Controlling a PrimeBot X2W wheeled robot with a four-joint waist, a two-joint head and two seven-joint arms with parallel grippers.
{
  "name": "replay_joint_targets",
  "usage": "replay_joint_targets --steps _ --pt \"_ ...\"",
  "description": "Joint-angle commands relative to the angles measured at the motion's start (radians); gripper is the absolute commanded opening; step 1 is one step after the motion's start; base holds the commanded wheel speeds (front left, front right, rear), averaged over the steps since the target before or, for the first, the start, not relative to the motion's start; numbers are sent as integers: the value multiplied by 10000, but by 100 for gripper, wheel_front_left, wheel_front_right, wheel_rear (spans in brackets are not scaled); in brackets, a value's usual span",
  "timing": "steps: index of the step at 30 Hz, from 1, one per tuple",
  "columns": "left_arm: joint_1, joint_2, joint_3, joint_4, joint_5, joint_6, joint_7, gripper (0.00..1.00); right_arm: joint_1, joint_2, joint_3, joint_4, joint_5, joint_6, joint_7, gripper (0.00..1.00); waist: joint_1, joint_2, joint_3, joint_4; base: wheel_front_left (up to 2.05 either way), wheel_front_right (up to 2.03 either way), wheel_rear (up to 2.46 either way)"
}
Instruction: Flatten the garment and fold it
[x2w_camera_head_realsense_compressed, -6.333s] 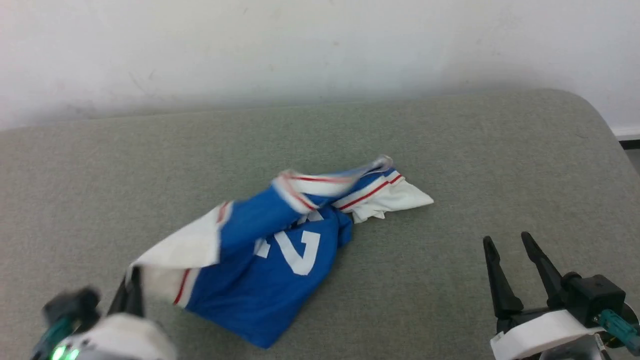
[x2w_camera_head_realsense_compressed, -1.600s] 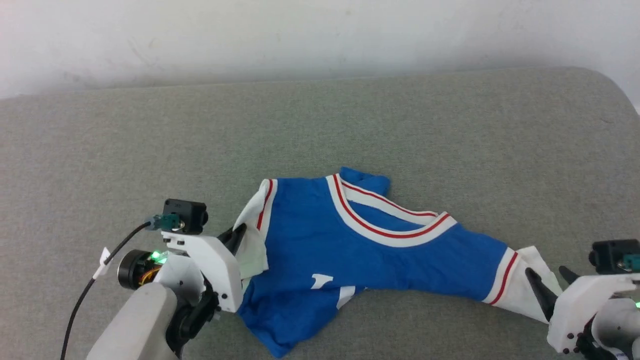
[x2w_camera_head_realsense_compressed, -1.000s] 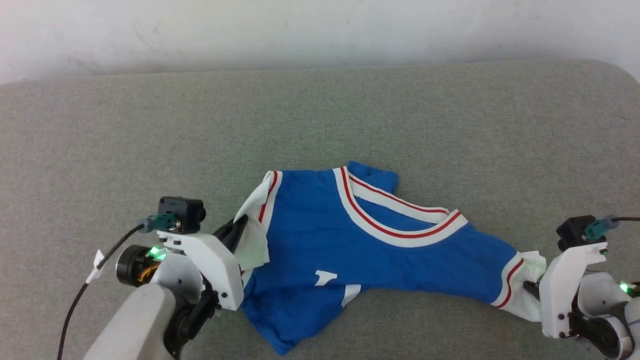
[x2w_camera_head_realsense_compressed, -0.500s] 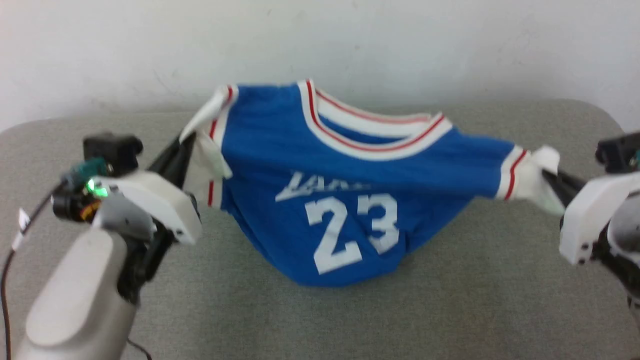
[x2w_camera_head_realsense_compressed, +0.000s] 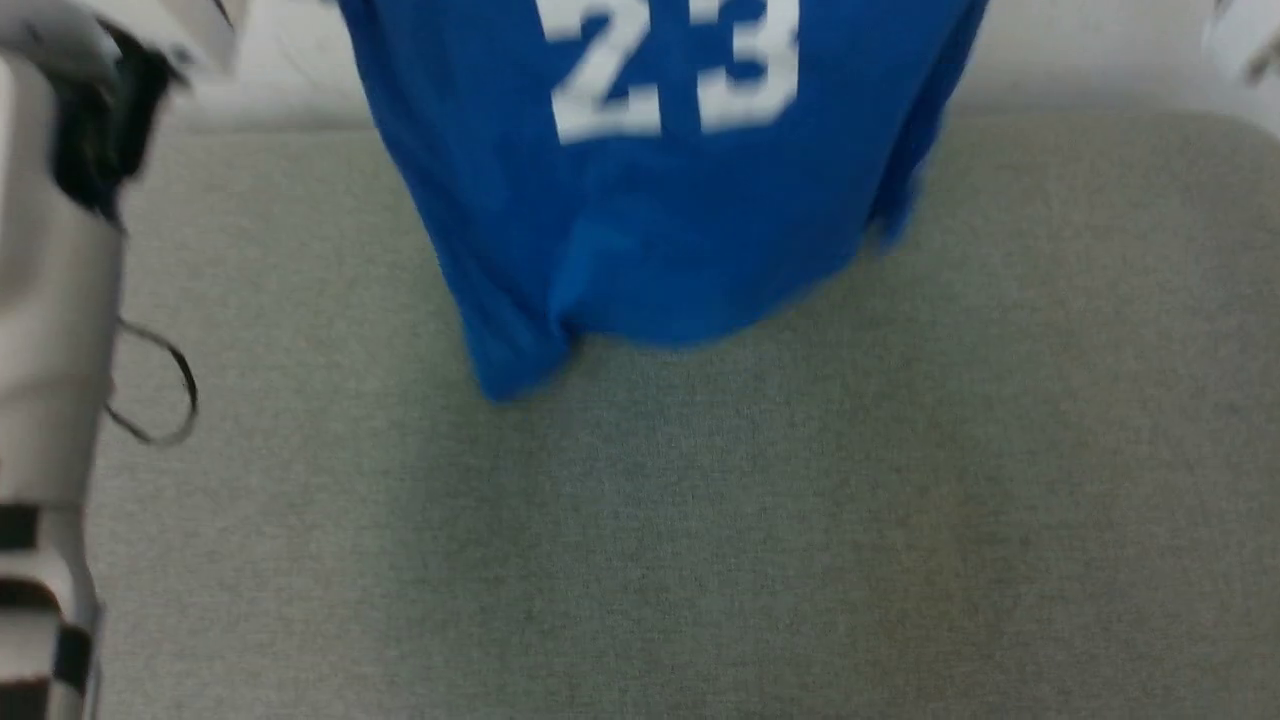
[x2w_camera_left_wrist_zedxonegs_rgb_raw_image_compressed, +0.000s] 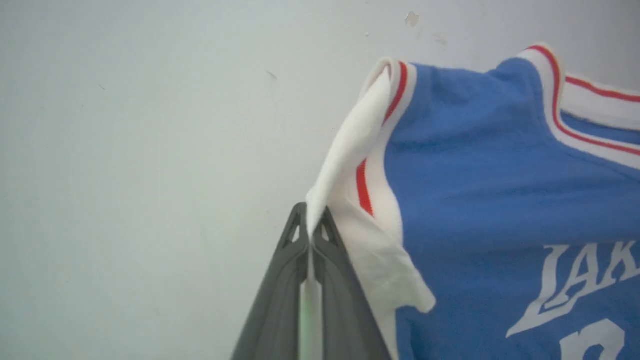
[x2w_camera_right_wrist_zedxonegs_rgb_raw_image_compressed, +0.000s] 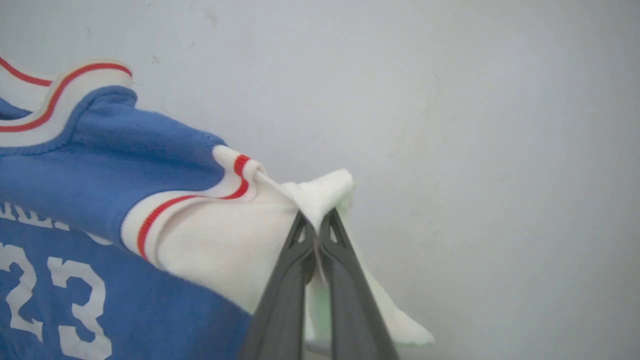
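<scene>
The garment (x2w_camera_head_realsense_compressed: 650, 200), a royal-blue jersey with a white "23", hangs in the air above the grey cushion (x2w_camera_head_realsense_compressed: 700, 520), its hem just above the surface. My left gripper (x2w_camera_left_wrist_zedxonegs_rgb_raw_image_compressed: 311, 222) is shut on the white edge of one sleeve (x2w_camera_left_wrist_zedxonegs_rgb_raw_image_compressed: 350, 150), seen against the pale wall. My right gripper (x2w_camera_right_wrist_zedxonegs_rgb_raw_image_compressed: 316, 225) is shut on the other white sleeve (x2w_camera_right_wrist_zedxonegs_rgb_raw_image_compressed: 225, 235). White collar bands with red stripes (x2w_camera_left_wrist_zedxonegs_rgb_raw_image_compressed: 555, 100) run across the top. In the head view my pale left forearm (x2w_camera_head_realsense_compressed: 50, 300) stands at the left edge, and the shirt's top is cut off by the frame.
The grey cushioned surface stretches wide below and in front of the hanging shirt. A plain pale wall (x2w_camera_head_realsense_compressed: 1080, 60) rises right behind it. A thin black cable loop (x2w_camera_head_realsense_compressed: 160, 390) hangs beside my left forearm.
Both arms have lifted the shirt well above the surface by its sleeves. It went from lying crumpled to hanging stretched, with the number facing me. The head view has shifted too.
</scene>
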Motion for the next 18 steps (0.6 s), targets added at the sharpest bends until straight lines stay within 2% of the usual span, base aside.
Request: replay_joint_targets --steps 1,5,9,18 --pt "-439 65 22 293 156 -37 -228 0 -471 -17 4 191 -119 -23 -397 0 -2 1 1265 -269 0 0 0" --pt "-2020 -5 31 1174 557 -15 -1323 0 -2108 37 330 973 -365 -23 -1958 0 -2 1 1983 -332 0 0 0" --pt "-2852 -29 -39 1852 810 -59 -2071 0 -3083 174 828 1951 -497 -23 -2896 0 -2 1 2370 -398 0 0 0" --pt "-2630 -355 -167 3237 748 -440 -2645 0 -3294 475 2250 3949 109 -23 -4135 0 -2 1 2787 -365 0 0 0"
